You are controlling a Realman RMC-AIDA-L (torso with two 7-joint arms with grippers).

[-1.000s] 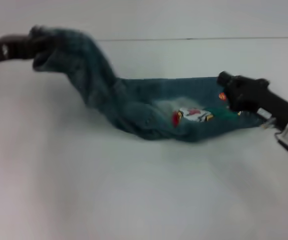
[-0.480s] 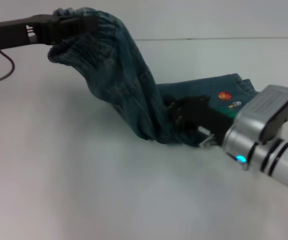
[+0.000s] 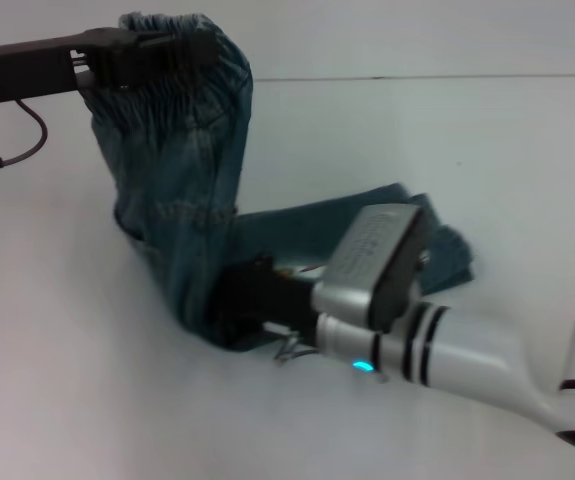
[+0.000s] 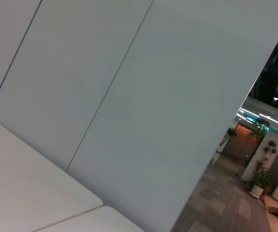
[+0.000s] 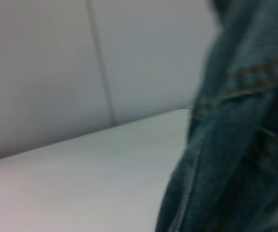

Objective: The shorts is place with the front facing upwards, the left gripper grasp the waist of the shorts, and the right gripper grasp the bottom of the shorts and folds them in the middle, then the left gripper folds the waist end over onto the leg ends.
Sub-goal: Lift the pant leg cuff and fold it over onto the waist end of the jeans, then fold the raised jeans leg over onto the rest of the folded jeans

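The blue denim shorts (image 3: pixel 192 200) are half lifted off the white table (image 3: pixel 87 400). My left gripper (image 3: pixel 182 50), at the upper left in the head view, is shut on the elastic waist (image 3: pixel 182 85) and holds it high, so the upper half hangs almost upright. The leg ends (image 3: pixel 447 255) lie flat on the table to the right. My right gripper (image 3: pixel 242 305) is low against the bend in the middle of the shorts, where the hanging part meets the table. The right wrist view shows denim shorts (image 5: pixel 235 145) close by, and the left wrist view shows none of them.
A dark cable (image 3: pixel 22 135) loops under the left arm. The right arm's silver wrist (image 3: pixel 377 265) lies across the flat half of the shorts. The table's rear edge (image 3: pixel 417 77) meets a plain wall, and the left wrist view shows wall panels (image 4: pixel 129 96) and a room beyond.
The left gripper has raised the waist higher and carried it rightward. The right arm has swung left, from the leg ends to the middle bend of the shorts.
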